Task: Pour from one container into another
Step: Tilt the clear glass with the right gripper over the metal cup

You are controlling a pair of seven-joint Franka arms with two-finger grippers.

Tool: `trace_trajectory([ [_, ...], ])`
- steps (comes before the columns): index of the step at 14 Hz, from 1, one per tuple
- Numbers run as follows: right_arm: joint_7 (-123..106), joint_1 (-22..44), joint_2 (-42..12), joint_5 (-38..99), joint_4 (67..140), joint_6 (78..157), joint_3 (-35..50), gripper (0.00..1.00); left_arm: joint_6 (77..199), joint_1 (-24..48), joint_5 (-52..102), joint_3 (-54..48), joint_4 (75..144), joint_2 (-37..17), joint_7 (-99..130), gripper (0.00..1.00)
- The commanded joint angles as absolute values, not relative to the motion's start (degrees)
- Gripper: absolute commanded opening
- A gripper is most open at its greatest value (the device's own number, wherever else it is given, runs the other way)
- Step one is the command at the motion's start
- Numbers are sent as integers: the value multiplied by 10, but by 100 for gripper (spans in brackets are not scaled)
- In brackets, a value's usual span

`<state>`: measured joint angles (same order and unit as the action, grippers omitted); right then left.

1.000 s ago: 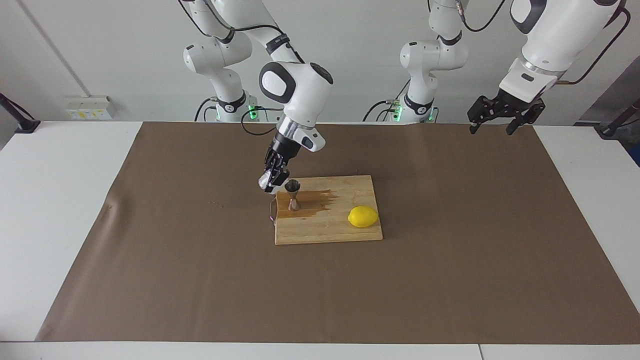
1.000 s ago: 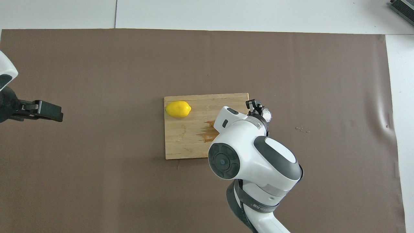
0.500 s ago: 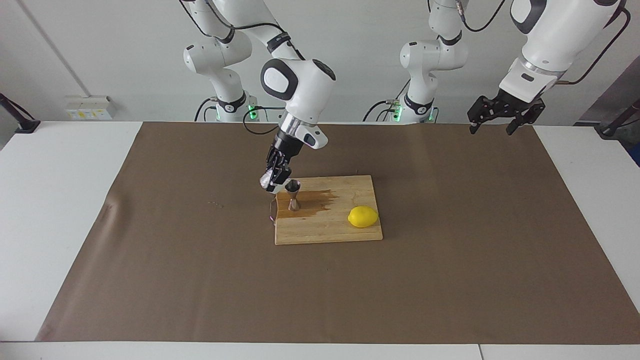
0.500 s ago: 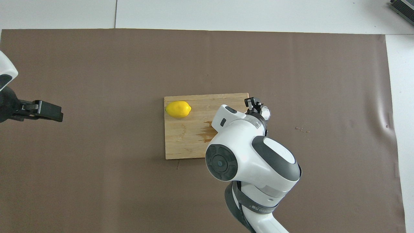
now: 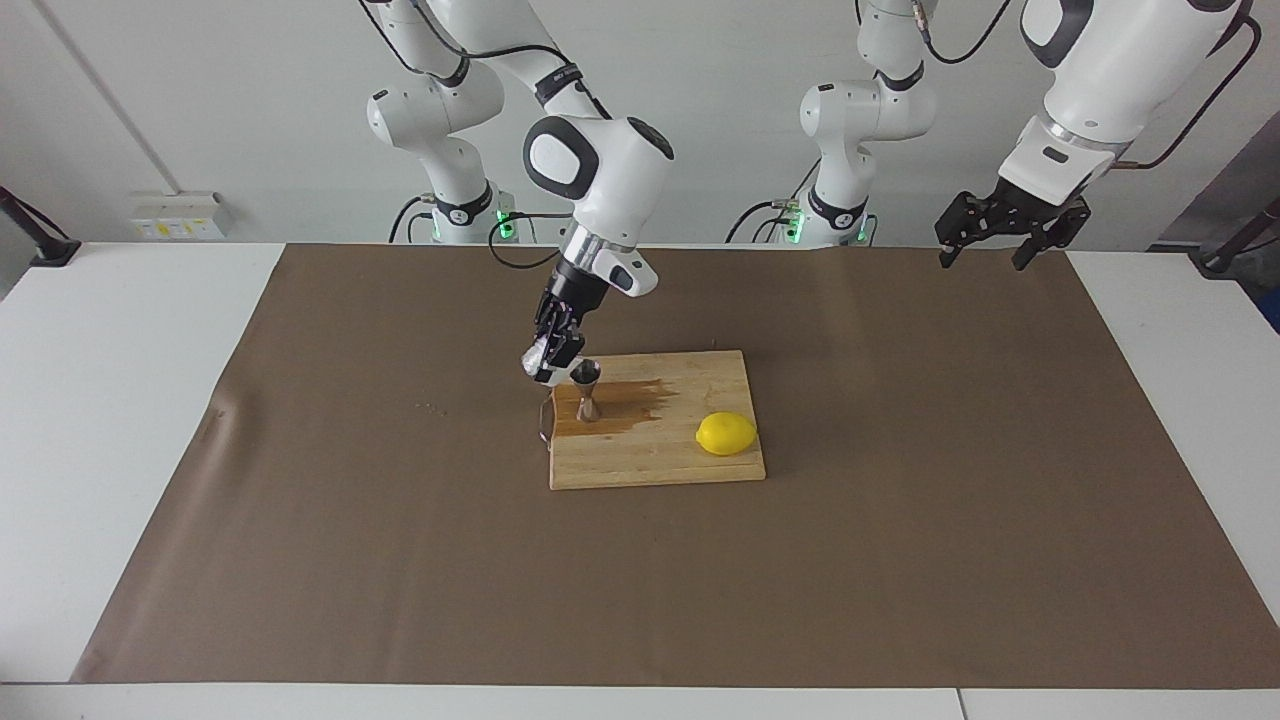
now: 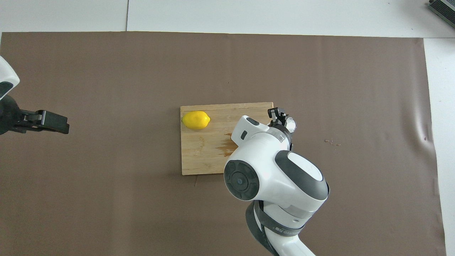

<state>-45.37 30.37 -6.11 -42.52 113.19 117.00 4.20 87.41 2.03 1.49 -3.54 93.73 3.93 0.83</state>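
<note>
Since a second ago we note the right arm's elbow has drawn slightly up and back; the right gripper (image 5: 552,362) has barely shifted, and the left arm has not moved. Working across the facing view: the right gripper hangs over the cutting board's (image 5: 660,462) edge toward the right arm's end of the table, fingers pinched on the glass tumbler (image 5: 532,360), which is tipped toward the jigger (image 5: 587,391). We cannot tell whether anything is flowing. The jigger stands upright on the board, just beside the tumbler, in a brown wet stain (image 5: 625,402) spread over the wood. The lemon (image 5: 726,433) lies on the board toward the left arm's end, well apart from the jigger. The left gripper (image 5: 984,252) waits raised over the brown mat's (image 5: 400,560) corner, jaws spread and empty.
</note>
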Motion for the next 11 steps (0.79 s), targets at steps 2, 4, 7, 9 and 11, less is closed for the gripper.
trace_trajectory([
  [2,-436,298,-54,-406,1125,1158,45,0,867,21,20,-33,940,46,6,100],
  [4,-436,295,-54,-396,1121,1162,45,0,867,21,20,-33,940,46,6,100],
  [7,-442,287,-54,-354,1116,1167,44,0,867,21,20,-33,940,46,6,100],
  [9,-445,283,-54,-338,1112,1167,44,0,867,21,20,-33,940,46,6,100],
  [11,-453,272,-54,-308,1107,1167,44,0,867,21,20,-33,940,46,6,100],
])
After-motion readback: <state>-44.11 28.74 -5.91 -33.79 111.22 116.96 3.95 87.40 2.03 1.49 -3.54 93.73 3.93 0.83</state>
